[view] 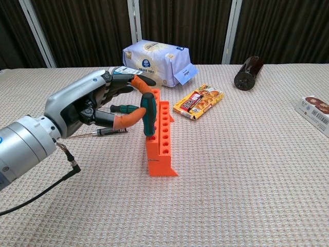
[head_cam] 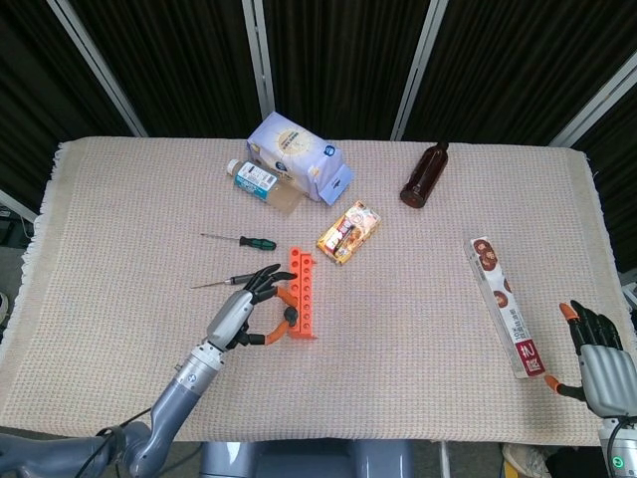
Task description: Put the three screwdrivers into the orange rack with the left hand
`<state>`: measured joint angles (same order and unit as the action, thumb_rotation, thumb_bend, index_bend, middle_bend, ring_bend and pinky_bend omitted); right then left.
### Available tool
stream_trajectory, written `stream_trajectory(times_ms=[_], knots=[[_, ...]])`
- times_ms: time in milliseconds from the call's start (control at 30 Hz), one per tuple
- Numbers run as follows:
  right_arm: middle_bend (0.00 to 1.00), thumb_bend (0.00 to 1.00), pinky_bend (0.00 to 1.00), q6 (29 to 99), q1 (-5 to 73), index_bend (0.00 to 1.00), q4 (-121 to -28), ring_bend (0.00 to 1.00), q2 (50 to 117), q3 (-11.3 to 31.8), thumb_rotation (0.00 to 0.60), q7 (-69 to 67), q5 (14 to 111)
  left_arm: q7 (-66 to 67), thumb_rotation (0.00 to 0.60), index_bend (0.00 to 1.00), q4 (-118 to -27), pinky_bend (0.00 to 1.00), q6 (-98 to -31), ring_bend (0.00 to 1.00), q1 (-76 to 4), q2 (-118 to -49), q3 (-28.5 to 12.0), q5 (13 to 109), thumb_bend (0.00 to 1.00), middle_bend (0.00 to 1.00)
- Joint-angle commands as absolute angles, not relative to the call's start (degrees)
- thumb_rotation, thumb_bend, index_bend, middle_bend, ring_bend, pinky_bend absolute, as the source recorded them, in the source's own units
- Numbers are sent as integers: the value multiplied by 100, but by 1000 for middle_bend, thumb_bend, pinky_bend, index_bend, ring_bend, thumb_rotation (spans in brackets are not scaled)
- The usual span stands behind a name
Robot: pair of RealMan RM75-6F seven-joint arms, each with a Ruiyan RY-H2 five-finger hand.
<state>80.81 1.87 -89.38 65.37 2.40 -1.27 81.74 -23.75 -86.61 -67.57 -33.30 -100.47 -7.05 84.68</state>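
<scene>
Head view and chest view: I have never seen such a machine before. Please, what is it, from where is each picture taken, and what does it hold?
It is a two-armed robot with fingered hands at a beige cloth-covered table. The head view looks down from above; the chest view looks forward from lower down. The left robot hand curls around an upright green-handled screwdriver that stands in the orange plastic rack; I cannot tell whether it grips it. The right robot hand is open and empty. On the cloth lie a second green-handled screwdriver and a thin metal-shafted screwdriver.
</scene>
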Motion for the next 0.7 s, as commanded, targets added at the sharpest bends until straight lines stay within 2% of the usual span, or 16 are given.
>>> stream_trajectory(times_ms=[33,200,267,333,433,500,700], knots=[[0,0,22,8077,185,20,-8940,0,6532,241,600,-122,8163,-2349,591,412,-8651,0,-6742,0,-3315,-10074,-682,8442,462,140],[0,0,23,8059,193,20,-8941,0,6529,242,600,-117,8155,-2270,588,413,-8596,0,-6711,0,-3305,-10109,-678,8397,460,134],[0,0,22,8047,198,20,-8941,0,6533,244,600,-120,8148,-2267,585,368,-8595,0,-6690,0,-3311,-10105,-679,8393,441,102],[0,0,23,8040,200,20,-8939,0,6536,241,600,-120,8146,-2282,570,238,-8614,0,-6666,0,-3320,-10084,-682,8398,397,35],[0,0,23,8037,201,20,-8940,0,6537,242,600,-119,8143,-2292,555,76,-8626,0,-6669,0,-3331,-10062,-687,8435,352,0],[0,0,22,8039,199,20,-8939,0,6535,241,600,-119,8140,-2310,545,18,-8637,0,-6698,0,-3327,-10051,-686,8472,343,0],[0,0,22,8051,194,20,-8936,0,6533,245,600,-130,8141,-2352,528,6,-8718,0,-6893,0,-3262,-9974,-699,8579,337,0]])
